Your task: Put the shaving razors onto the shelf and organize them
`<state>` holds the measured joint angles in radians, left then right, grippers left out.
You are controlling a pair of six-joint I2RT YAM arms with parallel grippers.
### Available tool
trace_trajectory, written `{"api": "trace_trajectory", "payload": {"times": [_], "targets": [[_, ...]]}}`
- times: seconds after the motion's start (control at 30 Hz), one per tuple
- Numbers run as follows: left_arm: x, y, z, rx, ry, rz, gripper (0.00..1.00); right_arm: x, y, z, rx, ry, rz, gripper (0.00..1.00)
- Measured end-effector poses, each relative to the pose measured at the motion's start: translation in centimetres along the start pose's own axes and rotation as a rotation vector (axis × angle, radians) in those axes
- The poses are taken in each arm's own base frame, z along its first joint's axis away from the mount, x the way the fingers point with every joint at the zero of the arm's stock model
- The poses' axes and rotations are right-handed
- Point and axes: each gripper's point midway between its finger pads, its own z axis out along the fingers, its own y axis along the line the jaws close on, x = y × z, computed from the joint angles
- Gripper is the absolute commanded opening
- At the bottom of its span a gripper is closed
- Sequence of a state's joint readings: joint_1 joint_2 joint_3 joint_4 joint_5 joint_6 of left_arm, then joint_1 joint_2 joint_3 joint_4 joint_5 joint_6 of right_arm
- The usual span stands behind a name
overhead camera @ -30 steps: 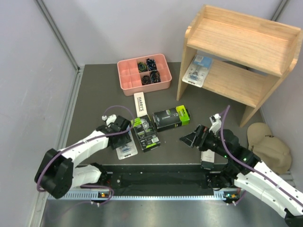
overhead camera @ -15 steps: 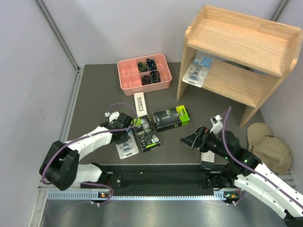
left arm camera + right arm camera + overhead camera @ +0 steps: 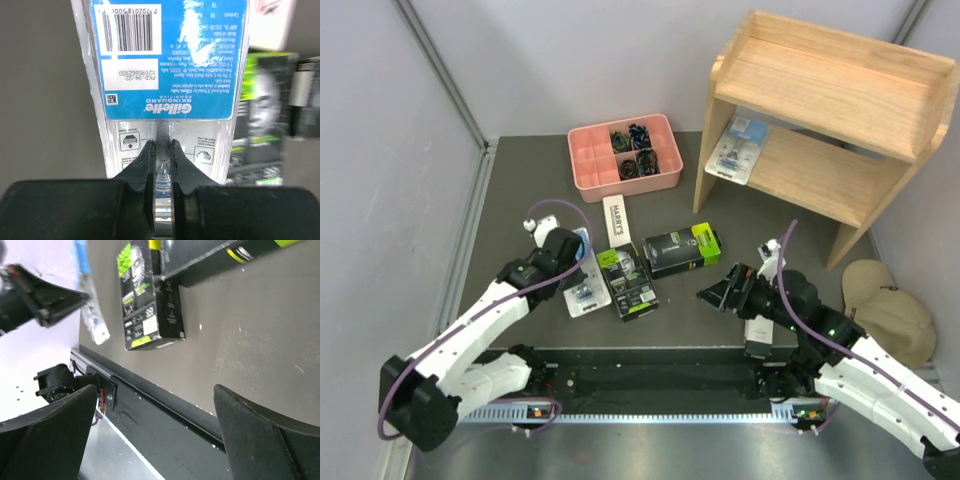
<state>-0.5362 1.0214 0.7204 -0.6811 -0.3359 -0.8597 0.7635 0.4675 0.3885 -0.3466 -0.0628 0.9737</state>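
My left gripper (image 3: 576, 268) (image 3: 163, 150) is shut on a clear blister pack (image 3: 586, 298) (image 3: 167, 60) with a blue card, pinching its raised middle ridge, left of centre above the table. A black box with lime-green end (image 3: 630, 281) (image 3: 150, 305) lies just right of it, and a second one (image 3: 682, 248) beside that. A slim white box (image 3: 618, 220) lies behind them. Another blister pack (image 3: 738, 148) rests on the lower tier of the wooden shelf (image 3: 825, 85) at the far right. My right gripper (image 3: 715, 293) (image 3: 155, 390) is open and empty, right of the black boxes.
A pink divided tray (image 3: 592, 160) with small dark items stands at the back centre. A beige cap (image 3: 890, 305) lies at the right edge. A black rail (image 3: 660, 372) runs along the table's near edge, and grey walls enclose the left and back.
My left gripper has shut on the blister pack and lifted it off the table, tilting its blue end up. The right gripper has stayed where it was.
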Motion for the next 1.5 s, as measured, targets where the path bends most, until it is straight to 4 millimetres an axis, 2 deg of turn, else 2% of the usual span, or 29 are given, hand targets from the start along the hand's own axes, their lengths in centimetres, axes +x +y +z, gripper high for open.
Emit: {"api": "trace_trajectory", "payload": {"times": [0.13, 0.27, 0.43, 0.6, 0.77, 0.87, 1.07, 1.23, 1.5], "targets": [[-2.4, -1.8, -2.7, 0.108, -0.061, 0.038, 0.0, -0.7, 1.4, 0.2, -0.026, -0.004, -0.009, 0.99], [-2.2, -2.9, -3.7, 0.186, -0.033, 0.119, 0.0, -1.3, 2.8, 0.5, -0.058, -0.001, -0.016, 0.99], [-0.1, -4.5, -4.1, 0.307, 0.072, 0.239, 0.0, -1.5, 3.8, 0.7, -0.096, 0.002, -0.019, 0.99], [2.6, -7.1, -4.9, 0.476, 0.152, 0.33, 0.0, -1.6, 4.5, 0.9, -0.126, 0.001, -0.016, 0.99], [5.8, -10.3, -7.2, 0.624, 0.162, 0.486, 0.0, -1.9, 5.7, 1.2, -0.176, 0.0, 0.002, 0.99], [8.1, -11.6, -8.0, 0.668, 0.184, 0.571, 0.0, -1.7, 6.0, 1.8, -0.204, 0.008, 0.022, 0.99], [11.3, -13.6, -7.5, 0.657, 0.205, 0.685, 0.0, -0.6, 5.3, 3.2, -0.203, 0.051, 0.06, 0.96], [12.4, -14.9, -7.8, 0.678, 0.185, 0.704, 0.0, 0.1, 4.9, 3.9, -0.189, 0.083, 0.079, 0.91], [12.2, -17.0, -9.3, 0.736, 0.14, 0.698, 0.0, 0.9, 4.4, 5.0, -0.177, 0.12, 0.102, 0.77]]}}
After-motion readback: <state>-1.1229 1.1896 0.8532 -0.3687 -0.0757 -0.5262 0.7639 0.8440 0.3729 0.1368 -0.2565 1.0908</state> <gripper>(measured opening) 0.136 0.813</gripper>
